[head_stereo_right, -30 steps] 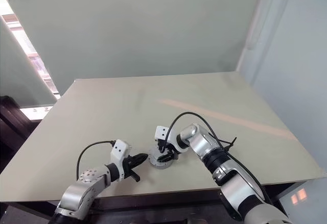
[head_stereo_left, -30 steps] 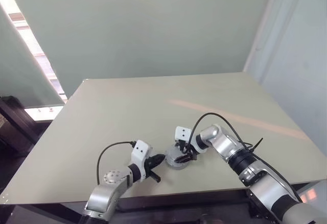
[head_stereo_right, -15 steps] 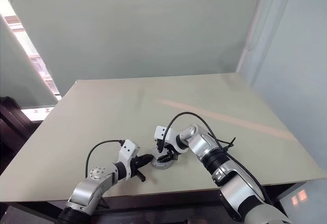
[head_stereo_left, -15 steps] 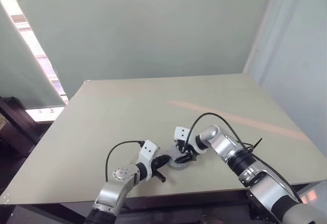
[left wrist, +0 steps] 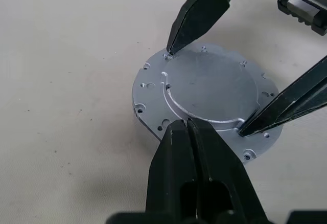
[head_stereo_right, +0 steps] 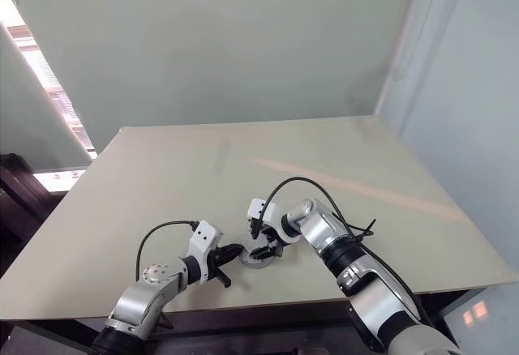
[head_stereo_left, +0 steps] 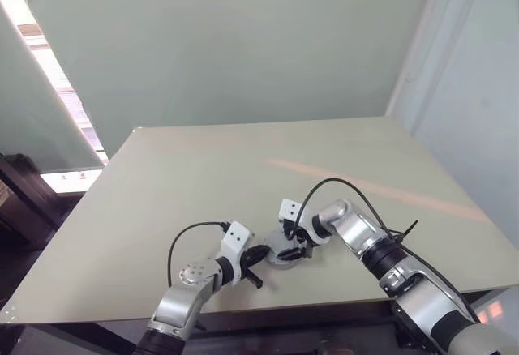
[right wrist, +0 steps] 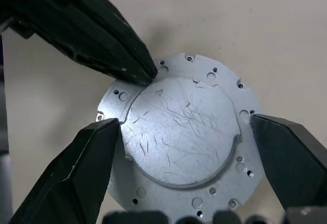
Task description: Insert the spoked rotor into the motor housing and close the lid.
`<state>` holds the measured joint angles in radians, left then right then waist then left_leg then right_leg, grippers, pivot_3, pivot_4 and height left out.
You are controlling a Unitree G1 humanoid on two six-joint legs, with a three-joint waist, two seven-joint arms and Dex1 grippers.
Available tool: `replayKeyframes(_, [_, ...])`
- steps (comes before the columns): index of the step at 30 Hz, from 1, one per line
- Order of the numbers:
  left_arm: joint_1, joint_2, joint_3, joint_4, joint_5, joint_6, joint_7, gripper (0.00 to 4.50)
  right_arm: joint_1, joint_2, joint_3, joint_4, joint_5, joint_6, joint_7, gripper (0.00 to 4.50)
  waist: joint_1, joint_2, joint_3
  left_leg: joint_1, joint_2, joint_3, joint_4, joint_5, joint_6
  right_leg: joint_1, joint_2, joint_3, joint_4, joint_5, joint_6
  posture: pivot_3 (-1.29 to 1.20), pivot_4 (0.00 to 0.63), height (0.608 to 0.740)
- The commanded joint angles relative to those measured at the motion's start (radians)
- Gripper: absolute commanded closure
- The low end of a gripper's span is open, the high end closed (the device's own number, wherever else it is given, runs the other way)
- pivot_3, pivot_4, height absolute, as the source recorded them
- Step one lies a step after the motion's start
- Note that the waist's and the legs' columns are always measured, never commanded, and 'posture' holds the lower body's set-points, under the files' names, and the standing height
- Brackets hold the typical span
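Though not possible to say which part of the motor, clearly a round silver disc [right wrist: 181,132], lying flat on the beige table [head_stereo_left: 203,177], near its front edge and between the two arms. Raised, scratched centre on top; lower flange all around with small holes.

Touched at the flange by the left gripper [left wrist: 186,127]: both black fingers pressed together with no gap, nothing held between them, tip resting against the edge of the raised centre. Reaching in low from the robot's left side, pointing slightly down.

Straddled by the right gripper [right wrist: 184,121], coming from the opposite side and pointing steeply down. Jaws spread wide, one finger [right wrist: 76,173] at each side of the disc, tips at the flange rim on opposite sides. Seen from the left wrist, both tips down on the flange or just above it; cannot tell whether pressing. Disc not lifted, flat on the table.

Tip of the left gripper just beside one right finger, near but apart.

Further out, a black cable [head_stereo_left: 340,183] arching over the right wrist. Behind the table, a plain pale green wall [head_stereo_left: 243,39].
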<state>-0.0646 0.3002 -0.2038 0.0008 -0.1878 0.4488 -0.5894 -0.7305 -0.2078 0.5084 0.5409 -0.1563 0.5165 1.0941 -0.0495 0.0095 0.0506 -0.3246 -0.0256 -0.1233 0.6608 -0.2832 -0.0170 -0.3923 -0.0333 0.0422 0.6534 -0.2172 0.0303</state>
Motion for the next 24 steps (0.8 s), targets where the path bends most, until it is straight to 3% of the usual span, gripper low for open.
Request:
replayKeyframes(1, [-0.003,0.002,-0.021,0.016,0.019,0.018,-0.001,4.50,-0.020,0.016,-0.108,-0.013,0.102,0.073,0.014,0.03,0.000,0.000,0.000,0.000,0.000,0.000,0.000,0.000,0.000,0.000,0.000,0.000,0.000,0.000,0.000,0.00,0.000,0.740])
replayKeyframes(8, [-0.012,0.000,-0.023,0.025,0.026,0.015,-0.006,4.50,-0.066,0.027,-0.365,-0.007,0.293,0.268,-0.079,0.03,0.000,0.002,0.002,-0.002,-0.001,0.000,-0.001,0.000,0.000,-0.001,0.000,0.000,-0.001,0.000,0.000,0.00,0.000,0.740])
replayKeyframes(14, [-0.020,-0.004,-0.024,0.033,0.032,0.010,-0.011,4.50,-0.095,0.035,-0.617,0.106,0.400,0.467,-0.336,0.03,0.001,0.002,0.002,-0.002,-0.001,0.000,-0.001,0.000,0.000,-0.001,-0.001,0.000,-0.002,0.000,0.000,0.00,0.000,0.740])
replayKeyframes(24, [-0.044,-0.004,-0.005,0.040,0.029,-0.005,-0.008,4.50,-0.011,0.043,-0.697,0.101,0.485,0.606,-0.427,0.03,0.000,0.005,0.003,-0.004,-0.001,0.000,-0.010,0.000,0.001,-0.002,0.000,0.000,-0.012,0.002,0.003,0.00,0.000,0.740])
